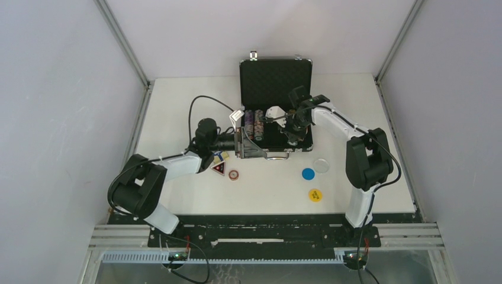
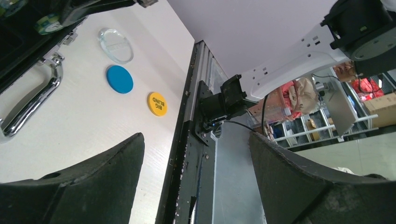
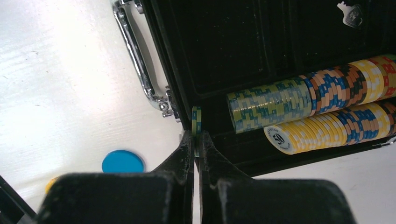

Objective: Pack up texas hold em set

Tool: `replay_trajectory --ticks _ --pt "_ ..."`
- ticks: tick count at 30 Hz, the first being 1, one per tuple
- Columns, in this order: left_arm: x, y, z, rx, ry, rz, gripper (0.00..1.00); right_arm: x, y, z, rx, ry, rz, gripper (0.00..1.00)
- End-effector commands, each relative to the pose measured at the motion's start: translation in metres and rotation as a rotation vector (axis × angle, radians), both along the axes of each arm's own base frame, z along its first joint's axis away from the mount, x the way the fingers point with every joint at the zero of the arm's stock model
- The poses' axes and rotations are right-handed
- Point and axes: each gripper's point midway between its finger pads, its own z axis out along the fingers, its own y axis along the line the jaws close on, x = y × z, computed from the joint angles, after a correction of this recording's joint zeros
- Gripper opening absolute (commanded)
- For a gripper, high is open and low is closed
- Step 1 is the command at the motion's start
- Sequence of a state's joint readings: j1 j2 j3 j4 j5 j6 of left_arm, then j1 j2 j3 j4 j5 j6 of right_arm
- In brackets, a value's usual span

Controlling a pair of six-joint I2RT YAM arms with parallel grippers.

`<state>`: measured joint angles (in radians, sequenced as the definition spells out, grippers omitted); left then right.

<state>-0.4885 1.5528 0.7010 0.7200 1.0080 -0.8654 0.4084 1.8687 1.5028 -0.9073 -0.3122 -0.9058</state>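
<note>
The black briefcase (image 1: pixel 275 77) of the texas hold em set stands open, its lid upright. Rows of multicoloured chips (image 3: pixel 308 100) lie in its foam base. My right gripper (image 3: pixel 196 136) is shut on a green poker chip (image 3: pixel 196 119), held edge-on over the case's near wall by the chrome handle (image 3: pixel 135 56). In the top view the right gripper (image 1: pixel 294 131) hangs over the case's right half. My left gripper (image 2: pixel 196 140) is open and holds nothing; it sits at the case's left side (image 1: pixel 240 135). The card deck (image 1: pixel 222 156) and red triangular token (image 1: pixel 219 168) lie below it.
On the table in front of the case lie a loose red-ringed chip (image 1: pixel 234 175), a blue round token (image 1: pixel 308 174), a clear disc (image 1: pixel 322 165) and a yellow "BIG BLIND" token (image 1: pixel 315 194). A key (image 3: pixel 349 14) rests in the case's empty compartment.
</note>
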Motion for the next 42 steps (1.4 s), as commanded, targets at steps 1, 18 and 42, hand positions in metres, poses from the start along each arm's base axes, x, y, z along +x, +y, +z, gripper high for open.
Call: replay_trajectory --ticks 1,18,42 --pt "-0.01 -0.001 0.014 -0.075 -0.027 -0.055 0.87 0.019 0.0 0.006 0.015 -0.069 0.021 0.01" --pt "-0.008 0.006 0.032 -0.224 -0.001 -0.086 0.82 0.037 -0.005 -0.011 0.036 -0.075 0.0 0.01" --pt "-0.007 0.005 0.034 -0.225 -0.013 -0.095 0.84 0.081 -0.009 -0.016 0.029 -0.138 -0.046 0.02"
